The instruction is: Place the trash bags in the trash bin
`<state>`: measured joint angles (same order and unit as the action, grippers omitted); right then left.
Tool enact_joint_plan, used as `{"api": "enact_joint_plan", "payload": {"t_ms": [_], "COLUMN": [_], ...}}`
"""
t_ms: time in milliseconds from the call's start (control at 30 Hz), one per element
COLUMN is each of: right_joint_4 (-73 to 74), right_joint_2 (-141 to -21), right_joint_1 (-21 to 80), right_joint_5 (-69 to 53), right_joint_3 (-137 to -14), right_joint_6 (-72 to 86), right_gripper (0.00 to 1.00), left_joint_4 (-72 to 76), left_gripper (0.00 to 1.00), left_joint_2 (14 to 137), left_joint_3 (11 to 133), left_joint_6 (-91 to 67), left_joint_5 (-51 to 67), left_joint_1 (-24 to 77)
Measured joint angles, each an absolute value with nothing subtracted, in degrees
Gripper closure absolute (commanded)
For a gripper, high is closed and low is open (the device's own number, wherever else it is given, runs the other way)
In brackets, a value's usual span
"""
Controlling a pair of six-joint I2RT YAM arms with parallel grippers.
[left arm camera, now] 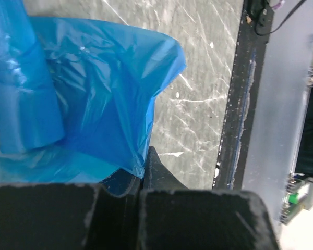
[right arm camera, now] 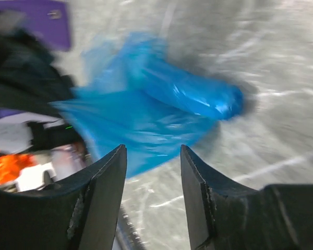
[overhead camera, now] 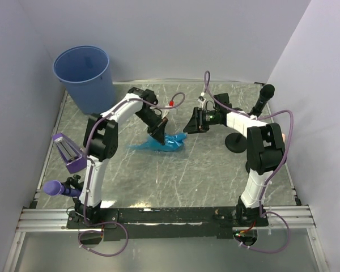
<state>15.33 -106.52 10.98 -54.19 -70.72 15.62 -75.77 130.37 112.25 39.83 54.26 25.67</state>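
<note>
My left gripper (left arm camera: 144, 169) pinches the limp, slippery trash bag (left arm camera: 109, 94) by loose film, right gripper (right arm camera: 152, 174) apart; I'd take the firmer rolled part.

Your trash bag (overhead camera: 164, 143) is a bright, glossy blue, paler where the film lies thin. Your trash bin (overhead camera: 85, 76) is a duller, flatter blue. The worktop (overhead camera: 204, 170) carries a grey-green stone pattern with white veins. The left arm (overhead camera: 122, 107) and right arm (overhead camera: 241, 120) are white and black. The left pincer (left arm camera: 141, 187) and right pincer (right arm camera: 152, 172) are matte black. One fitting (overhead camera: 68, 152) is purple.
</note>
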Motion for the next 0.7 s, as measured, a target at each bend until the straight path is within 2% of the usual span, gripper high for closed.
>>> {"api": "enact_joint_plan", "payload": {"t_ms": [333,433,700], "right_joint_4": [18.44,18.46,18.5], "right_joint_2": [-106.52,-106.54,-111.81], "right_joint_1": [12.14,13.41,20.03], "right_joint_5": [-42.54,-41.25,-37.65], "right_joint_3": [-72.12,-74.78,-88.99], "right_joint_6": [7.35,2.94,-14.57], "right_gripper": [0.38,0.34,0.31], "left_joint_4": [-75.77,-75.83,-76.23], "left_gripper": [0.99,1.0,0.99], "left_joint_2": [117.56,110.52,98.59], "left_joint_3": [111.22,104.86,86.02], "left_joint_6": [38.17,37.21,35.14], "left_joint_5": [47.55,46.57,44.07], "left_joint_1": [24.58,23.42,20.34]}}
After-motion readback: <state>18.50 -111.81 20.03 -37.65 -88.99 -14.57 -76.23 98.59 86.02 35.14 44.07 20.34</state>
